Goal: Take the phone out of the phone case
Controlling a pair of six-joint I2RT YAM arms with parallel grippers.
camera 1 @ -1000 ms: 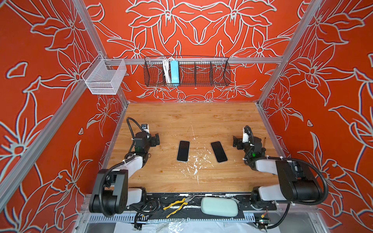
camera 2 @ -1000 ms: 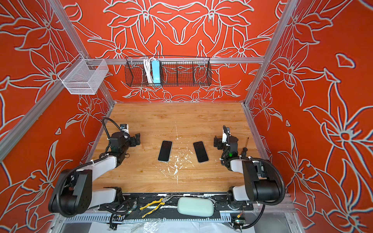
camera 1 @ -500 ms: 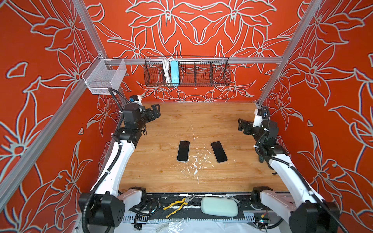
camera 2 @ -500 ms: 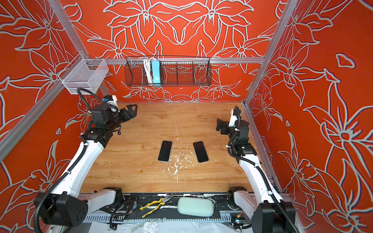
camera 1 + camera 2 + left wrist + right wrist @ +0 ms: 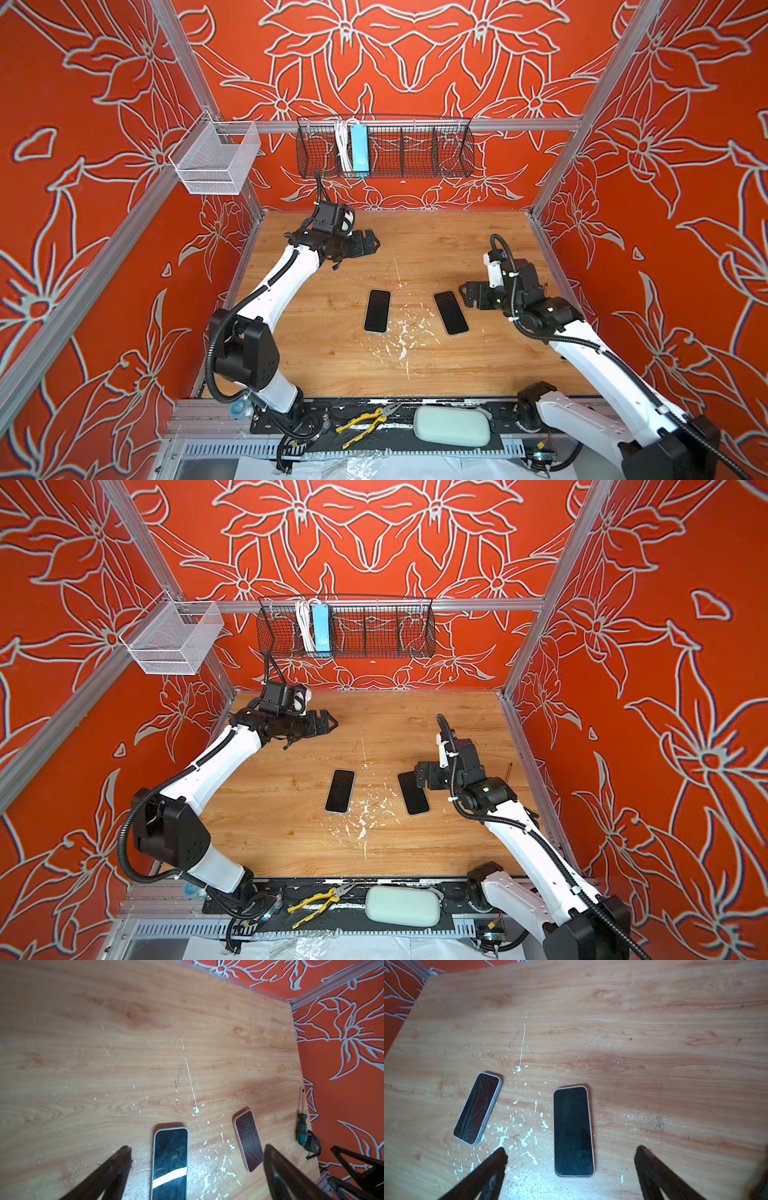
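Note:
Two phones lie screen up mid-table in both top views. One sits in a pale bluish-white phone case (image 5: 377,311) (image 5: 340,791); a second has a pink case (image 5: 451,312) (image 5: 413,798). My left gripper (image 5: 370,245) (image 5: 328,723) hovers open, behind and left of the pale-cased phone (image 5: 170,1159); its fingertips (image 5: 197,1148) are well above the table, not around that phone. My right gripper (image 5: 467,295) (image 5: 419,775) is open just right of the pink-cased phone (image 5: 573,1131), with fingertips (image 5: 571,1149) pointing toward it from above the table. Neither gripper touches anything.
A screwdriver (image 5: 302,1124) (image 5: 510,771) lies by the right wall. White flecks (image 5: 401,336) mark the wood between the phones. Yellow pliers (image 5: 365,422) and a pale pouch (image 5: 451,426) rest on the front rail. A black wire basket (image 5: 384,145) and a white mesh basket (image 5: 216,162) hang on the walls.
Both arms have risen from their folded pose at the front. The left gripper reached toward the back left; the right came in beside the pink-cased phone. The phones have not moved.

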